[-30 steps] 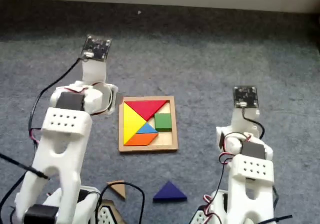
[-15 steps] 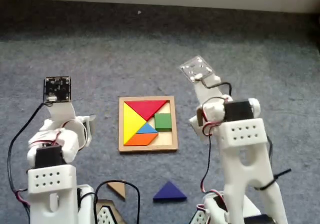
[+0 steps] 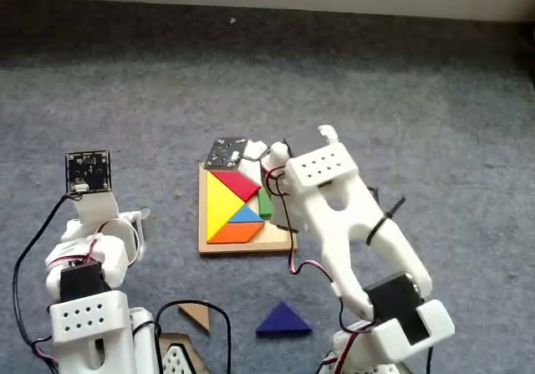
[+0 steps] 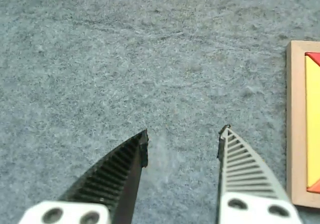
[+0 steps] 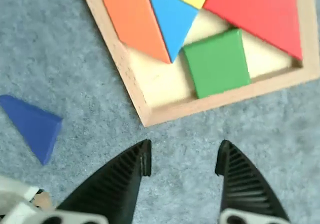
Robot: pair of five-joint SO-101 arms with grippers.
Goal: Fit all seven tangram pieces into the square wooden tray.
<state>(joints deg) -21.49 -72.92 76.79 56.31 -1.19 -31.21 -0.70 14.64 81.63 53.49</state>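
Observation:
The square wooden tray (image 3: 277,238) lies mid-table and holds a red triangle (image 3: 237,182), a yellow triangle (image 3: 218,204), a small blue triangle (image 3: 246,215), an orange piece (image 3: 233,233) and a green square (image 3: 265,203). A dark blue triangle (image 3: 284,320) and a tan piece (image 3: 196,315) lie on the carpet nearer the arm bases. My right arm (image 3: 334,198) leans across the tray's right side. My right gripper (image 5: 184,156) is open over carpet, just outside the rim (image 5: 150,115) by the green square (image 5: 217,62). My left gripper (image 4: 184,144) is open over carpet, left of the tray (image 4: 294,134).
Grey carpet covers the table, with open room beyond and to both sides of the tray. Cables hang from both arms. The dark blue triangle (image 5: 32,126) lies off to one side of my right gripper.
The left arm drew back from the tray's left edge toward its base. The right arm swung level over the tray, now covering its right side. The pieces have not moved.

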